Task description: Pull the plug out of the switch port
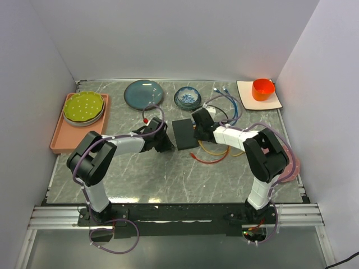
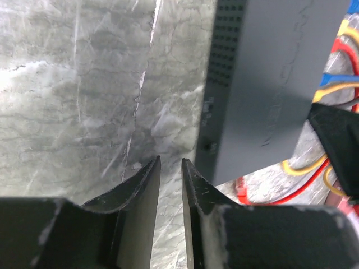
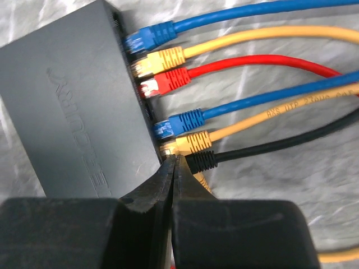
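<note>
The switch (image 1: 185, 133) is a flat black box lying mid-table. In the right wrist view the switch (image 3: 73, 112) has several plugs in one edge: blue (image 3: 148, 38), yellow (image 3: 160, 60), red (image 3: 165, 83), blue (image 3: 179, 123), yellow (image 3: 190, 143) and black (image 3: 202, 161). My right gripper (image 3: 175, 158) is shut, with its tips at the switch's edge between the lower yellow and black plugs and nothing visibly between the jaws. My left gripper (image 2: 171, 162) is open by a narrow gap and empty. It sits on the marble just beside the switch's (image 2: 269, 84) left side.
Red, yellow and blue cables (image 1: 216, 154) loop on the table right of the switch. At the back stand a teal plate (image 1: 143, 93), a blue bowl (image 1: 187, 97) and an orange cup (image 1: 263, 88) on a white plate (image 1: 247, 100). A green plate (image 1: 84, 106) sits on a pink tray (image 1: 61, 140) at left.
</note>
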Tool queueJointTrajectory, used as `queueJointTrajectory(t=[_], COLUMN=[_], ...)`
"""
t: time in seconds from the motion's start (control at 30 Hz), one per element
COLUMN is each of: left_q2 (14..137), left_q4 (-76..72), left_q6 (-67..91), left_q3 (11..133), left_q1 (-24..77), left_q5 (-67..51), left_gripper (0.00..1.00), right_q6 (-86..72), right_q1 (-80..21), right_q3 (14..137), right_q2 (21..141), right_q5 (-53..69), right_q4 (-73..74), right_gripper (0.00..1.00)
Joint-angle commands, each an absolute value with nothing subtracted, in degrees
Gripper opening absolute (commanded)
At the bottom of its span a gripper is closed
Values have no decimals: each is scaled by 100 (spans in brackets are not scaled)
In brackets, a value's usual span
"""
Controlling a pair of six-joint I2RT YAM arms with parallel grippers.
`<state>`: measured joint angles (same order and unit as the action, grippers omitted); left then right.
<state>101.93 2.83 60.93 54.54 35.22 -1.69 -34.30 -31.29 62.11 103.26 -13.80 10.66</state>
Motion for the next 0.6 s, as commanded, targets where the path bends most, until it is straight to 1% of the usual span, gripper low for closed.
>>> queueJointTrajectory(t=[0.0,0.1,0.13,0.17,0.23,0.27,0.37,0.47,0.57], left_q2=[9976,9783,9660,9581,9292,9186,8641,8052,7595], left_q4=[281,482,579,711,1097,1247,1695,1916,1803], left_q6=[6100,6091,6100,6108,6117,6187,6266,6276,6223], left_q3=[5353,5291,5282,5274,5256,5247,5177,5063,4879], left_q1=[3551,3551,3551,3551,3551,3551,3542,3542,3542], left_q5=[-132,-71,-18,-18,341,639,1271,1634,1714], left_gripper=[29,31,32,36,39,44,50,53,52], right_q6=[-3735,-3911,-3998,-4051,-4218,-4280,-4395,-4386,-4193], right_q1=[-3699,-4067,-4174,-4253,-4456,-4517,-4667,-4702,-4685], right_q3=[5985,6108,6187,6231,6293,6336,6451,6548,6574], right_q2=[10222,10257,10283,10301,10327,10336,10371,10266,9836], right_q5=[-949,-888,-879,-888,-853,-818,-765,-940,-1492], right_q4=[1327,1397,1406,1441,1442,1441,1450,1660,1906], right_gripper=[0,0,0,0,0,0,0,0,0])
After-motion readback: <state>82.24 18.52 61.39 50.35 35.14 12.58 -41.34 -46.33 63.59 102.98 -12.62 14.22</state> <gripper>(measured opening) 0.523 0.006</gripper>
